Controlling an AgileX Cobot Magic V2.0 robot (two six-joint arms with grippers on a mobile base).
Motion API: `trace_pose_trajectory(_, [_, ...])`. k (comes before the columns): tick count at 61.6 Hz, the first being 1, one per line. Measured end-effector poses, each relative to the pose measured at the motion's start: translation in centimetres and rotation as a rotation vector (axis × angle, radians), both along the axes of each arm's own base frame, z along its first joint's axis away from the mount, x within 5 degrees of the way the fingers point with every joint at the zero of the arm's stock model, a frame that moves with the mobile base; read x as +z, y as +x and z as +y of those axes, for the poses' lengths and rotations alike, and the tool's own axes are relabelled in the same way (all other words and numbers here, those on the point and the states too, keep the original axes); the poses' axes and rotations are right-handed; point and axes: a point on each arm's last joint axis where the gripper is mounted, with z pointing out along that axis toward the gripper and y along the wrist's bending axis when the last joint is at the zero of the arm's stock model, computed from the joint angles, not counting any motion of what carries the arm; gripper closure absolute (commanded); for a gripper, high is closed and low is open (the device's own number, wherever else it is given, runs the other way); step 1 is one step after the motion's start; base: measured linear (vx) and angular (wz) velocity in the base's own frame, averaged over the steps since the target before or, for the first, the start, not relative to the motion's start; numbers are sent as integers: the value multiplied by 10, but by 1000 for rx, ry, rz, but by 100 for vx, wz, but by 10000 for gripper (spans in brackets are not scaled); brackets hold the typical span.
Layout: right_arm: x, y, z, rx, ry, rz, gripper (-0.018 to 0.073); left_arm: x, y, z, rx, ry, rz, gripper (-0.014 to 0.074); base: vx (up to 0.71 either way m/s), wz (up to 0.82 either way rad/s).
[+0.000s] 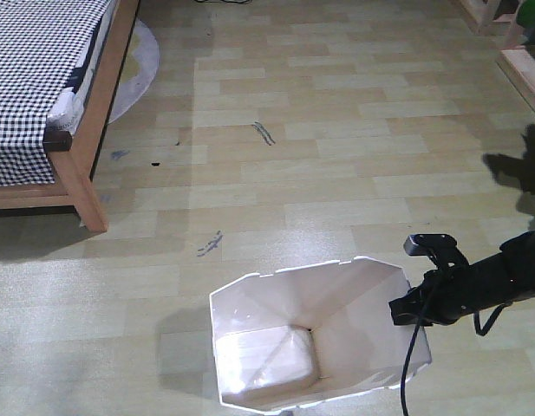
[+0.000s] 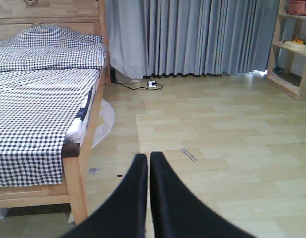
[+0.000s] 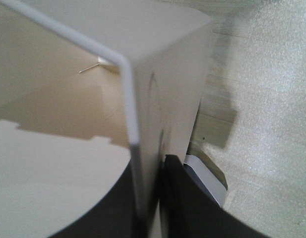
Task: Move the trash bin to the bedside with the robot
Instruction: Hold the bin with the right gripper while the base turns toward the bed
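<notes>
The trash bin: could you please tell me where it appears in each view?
Front view: trash bin bottom centre, right hand on its right rim.
Left wrist view: not in it.
Right wrist view: its wall fills left and centre.
Shared landmark: the bed, left in front and left wrist views.

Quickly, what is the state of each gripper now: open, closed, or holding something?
Left gripper: closed, holding nothing.
Right gripper: closed on the wall of the trash bin.
</notes>
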Motion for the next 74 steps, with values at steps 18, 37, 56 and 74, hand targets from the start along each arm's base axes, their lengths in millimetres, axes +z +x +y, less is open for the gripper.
trace_pose_trajectory(18, [0,0,0,1,0,0,563,0,0,0,0,0,0,603,17,4])
trace_pose_trajectory(37, [0,0,0,1,0,0,563,0,0,0,0,0,0,603,22,-2])
trace_pose_trajectory(56, [0,0,0,1,0,0,563,0,0,0,0,0,0,603,25,-7])
trace_pose_trajectory(74, [0,0,-1,-1,-10,-1,563,0,0,0,0,0,0,603,27,-3])
